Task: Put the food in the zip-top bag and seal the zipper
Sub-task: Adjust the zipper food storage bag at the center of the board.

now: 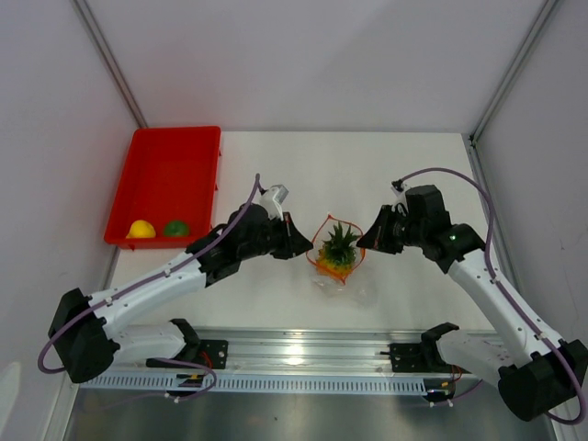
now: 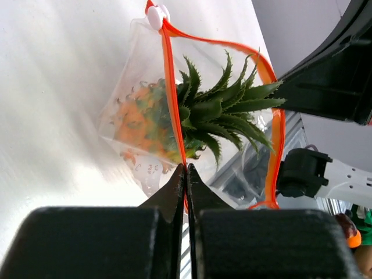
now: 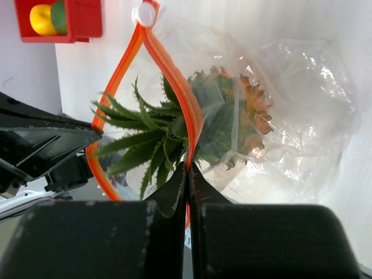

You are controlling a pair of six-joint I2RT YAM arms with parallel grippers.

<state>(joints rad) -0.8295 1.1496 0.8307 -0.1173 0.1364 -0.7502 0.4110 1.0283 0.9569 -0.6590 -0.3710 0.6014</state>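
Note:
The clear zip-top bag (image 1: 342,276) is held up at mid-table with its mouth spread open. The orange pineapple (image 1: 337,252) sits in it, its green crown poking out of the mouth (image 2: 224,113) (image 3: 145,142). My left gripper (image 1: 296,241) is shut on the left side of the red zipper strip (image 2: 172,87). My right gripper (image 1: 366,241) is shut on the right side of the zipper strip (image 3: 177,87). The white slider (image 2: 155,15) sits at one end of the zipper. The yellow lemon (image 1: 141,229) and round green fruit (image 1: 175,228) lie in the red tray (image 1: 170,161).
The red tray stands at the back left of the white table, with the two fruits in its near end. The tray corner also shows in the right wrist view (image 3: 84,20). A metal rail (image 1: 303,354) runs along the near edge. Grey walls close in the sides.

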